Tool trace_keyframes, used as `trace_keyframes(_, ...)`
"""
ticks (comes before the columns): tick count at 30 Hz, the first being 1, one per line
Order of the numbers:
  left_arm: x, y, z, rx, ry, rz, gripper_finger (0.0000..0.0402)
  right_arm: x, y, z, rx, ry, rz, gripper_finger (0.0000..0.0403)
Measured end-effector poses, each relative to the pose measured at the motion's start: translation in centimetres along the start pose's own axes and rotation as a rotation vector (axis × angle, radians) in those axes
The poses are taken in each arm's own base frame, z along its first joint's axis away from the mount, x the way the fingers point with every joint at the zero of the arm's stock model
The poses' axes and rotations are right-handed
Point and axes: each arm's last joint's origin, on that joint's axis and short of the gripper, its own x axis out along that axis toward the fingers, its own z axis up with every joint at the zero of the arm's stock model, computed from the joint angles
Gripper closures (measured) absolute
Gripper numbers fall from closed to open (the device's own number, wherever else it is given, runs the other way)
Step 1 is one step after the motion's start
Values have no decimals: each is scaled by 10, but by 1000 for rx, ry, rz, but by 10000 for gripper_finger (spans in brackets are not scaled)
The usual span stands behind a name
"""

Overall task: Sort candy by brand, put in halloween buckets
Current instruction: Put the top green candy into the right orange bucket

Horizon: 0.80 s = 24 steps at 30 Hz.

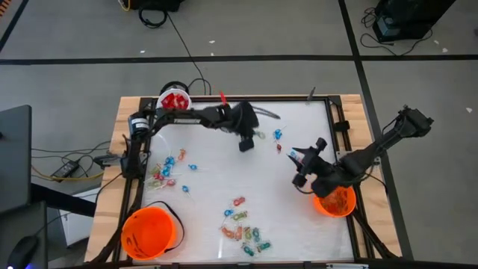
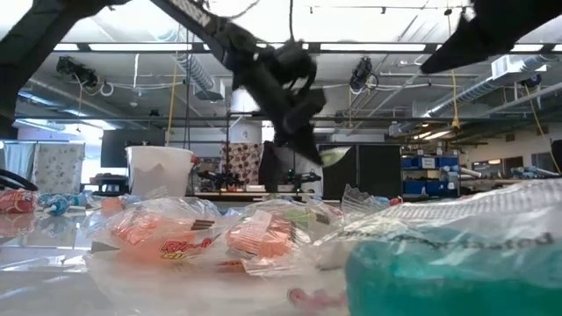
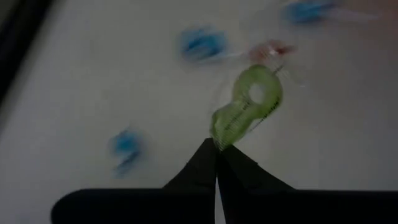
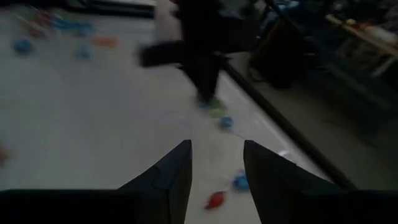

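Two arms over the white surface (image 1: 224,179). Left gripper (image 3: 217,163) is out past mid-surface, fingers (image 3: 198,168) clenched on the tail of a green wrapped candy (image 3: 247,107); the piece sticks out beyond the fingertips, lifted off the surface. In the high view the same gripper (image 1: 246,143) hangs with the green piece (image 1: 259,136) just beside it.

Ahead of the left fingers: blue lollipops (image 3: 200,42) and a small red piece (image 3: 272,50), all lying loose on the surface, apart from the green one.

Right gripper (image 4: 216,163) sits above the surface with fingers (image 4: 169,174) released, a clear gap between them, nothing held. Just ahead of the fingertips: a red candy (image 4: 215,199) and a blue lollipop (image 4: 240,181). In the high view this gripper (image 1: 305,158) is just beside an orange bucket (image 1: 334,200), which sits under the right arm's wrist.

Second orange bucket (image 1: 149,233) stands at the near left corner, well apart from both sets of fingers. White pail (image 1: 174,99) with red packets inside is at the far left edge, behind the left arm.

Remaining candy in two scatters: one cluster (image 1: 168,172) on the left side, another cluster (image 1: 243,230) near the front edge, neither near any fingers. The low view shows red packets (image 2: 184,239) in clear wrap close to the lens.
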Motion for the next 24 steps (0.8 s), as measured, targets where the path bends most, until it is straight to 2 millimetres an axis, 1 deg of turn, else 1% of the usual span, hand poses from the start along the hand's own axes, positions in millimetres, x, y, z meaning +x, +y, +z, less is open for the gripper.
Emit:
trace_keyframes(3,-2,-30,9,77,-50,-65,391,14,6,-3,-96,35,-42,247)
trace_keyframes(5,-4,-47,12,107,-70,-115,391,23,13,-5,-191,66,-29,247)
trace_keyframes(8,-5,-65,16,138,-109,-156,391,35,26,-9,-343,104,11,247)
trace_keyframes(10,-5,-74,18,152,-124,-158,391,42,34,-11,-394,110,32,247)
trace_keyframes(16,-5,-91,18,215,-124,-144,390,53,50,-12,-463,73,42,247)
trace_keyframes(21,-6,-96,17,234,-126,-148,390,57,54,-12,-529,70,70,247)
trace_keyframes(24,-6,-97,18,236,-127,-149,390,59,53,-11,-517,81,101,251)
